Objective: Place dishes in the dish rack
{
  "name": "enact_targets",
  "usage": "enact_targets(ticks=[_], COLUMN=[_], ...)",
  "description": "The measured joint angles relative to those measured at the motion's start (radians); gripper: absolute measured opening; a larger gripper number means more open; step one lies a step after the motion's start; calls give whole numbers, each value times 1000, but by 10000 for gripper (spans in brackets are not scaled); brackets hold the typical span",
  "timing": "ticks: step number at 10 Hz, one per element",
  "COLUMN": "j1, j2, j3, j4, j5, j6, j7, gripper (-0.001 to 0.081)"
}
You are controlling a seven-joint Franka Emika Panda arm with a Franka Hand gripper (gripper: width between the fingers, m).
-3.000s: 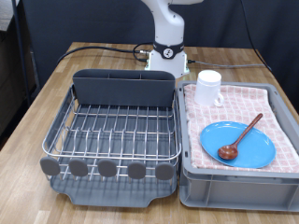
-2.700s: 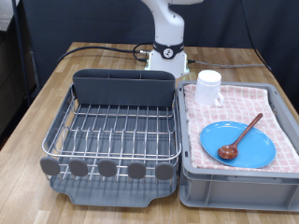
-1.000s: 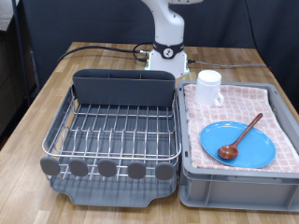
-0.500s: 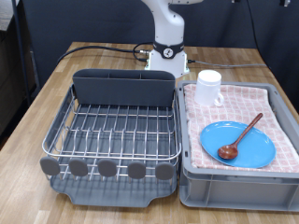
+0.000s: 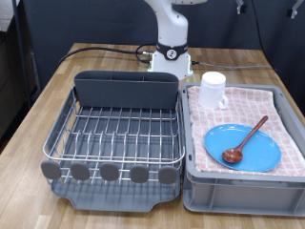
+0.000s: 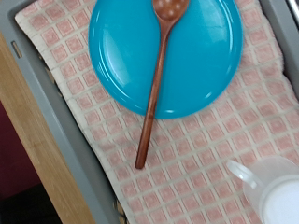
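wooden spoon (image 5: 244,139) on plate (image 5: 243,148), rack (image 5: 119,132)

wooden table (image 5: 238,65) (brown), dish rack (image 5: 119,134), grey bin (image 5: 243,181)

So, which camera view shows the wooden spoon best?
The wrist view: the wooden spoon fills it from above, bowl on the light-blue plate, handle end on the pink checked cloth. The exterior view shows the spoon small and slanted.

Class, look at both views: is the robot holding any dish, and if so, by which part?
Nothing is held. The plate, spoon and mug all lie in the bin; the rack has no dishes. The gripper's tips show at the top right edge of the exterior view.
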Motion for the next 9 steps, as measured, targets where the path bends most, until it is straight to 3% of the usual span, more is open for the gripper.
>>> enact_targets(ticks=[2,4,9], j1=[0,0,1], j2=[31,78,204], j3=[9,22,40], j4=[-86,-137,-153], j5=[-19,-87,-228], j6=[170,277,391], j7=[2,34,151], gripper=[802,802,802])
